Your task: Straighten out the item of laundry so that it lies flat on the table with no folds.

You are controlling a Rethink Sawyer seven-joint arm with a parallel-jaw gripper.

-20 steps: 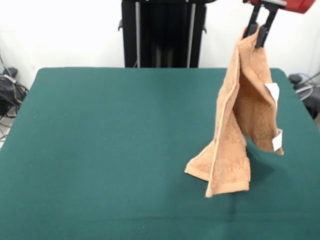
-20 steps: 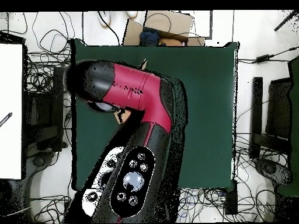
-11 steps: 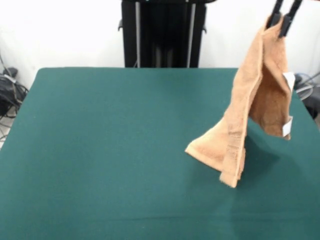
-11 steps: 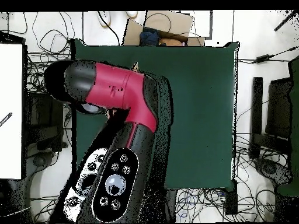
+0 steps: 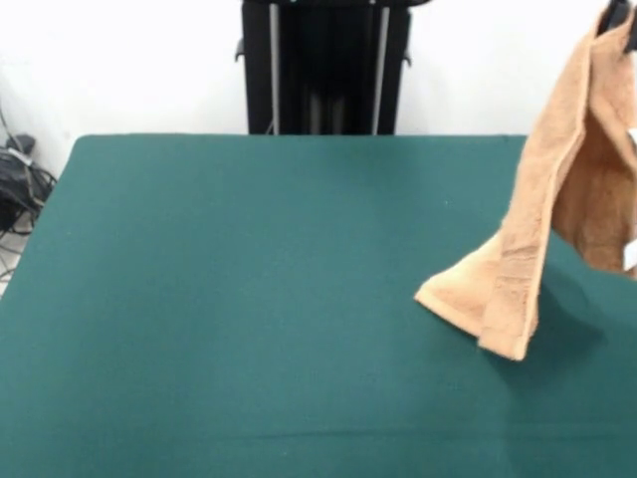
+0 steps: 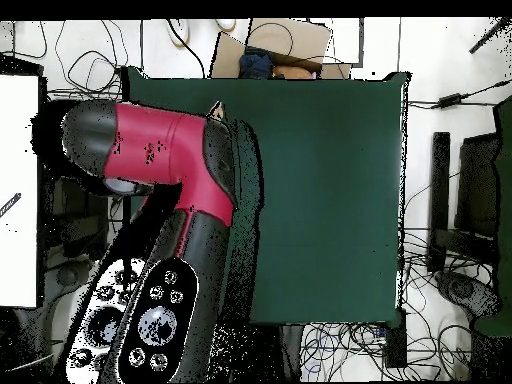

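The item of laundry (image 5: 545, 224), an orange-tan towel, hangs in long folds from its top corner at the upper right of the front view. Its lower end (image 5: 488, 304) still rests bunched on the green table (image 5: 249, 279). A white tag (image 5: 629, 255) shows at the picture's right edge. My gripper (image 5: 621, 22) shows only as dark tips at the top right corner, shut on the towel's top corner. In the overhead view the red and black arm (image 6: 150, 160) reaches over the table's (image 6: 330, 190) left side and hides the gripper. Only a small tan tip of the towel (image 6: 214, 108) shows there.
The towel hangs close to the table's right edge in the front view. Cables (image 5: 15, 179) lie on the floor off the table's left side. In the overhead view a cardboard box (image 6: 285, 50) sits beyond the far edge and a white panel (image 6: 18, 190) stands at the left.
My gripper has carried the towel's top corner up and to the right in the front view. The lower end has dragged rightward across the table. In the overhead view the arm has swung left.
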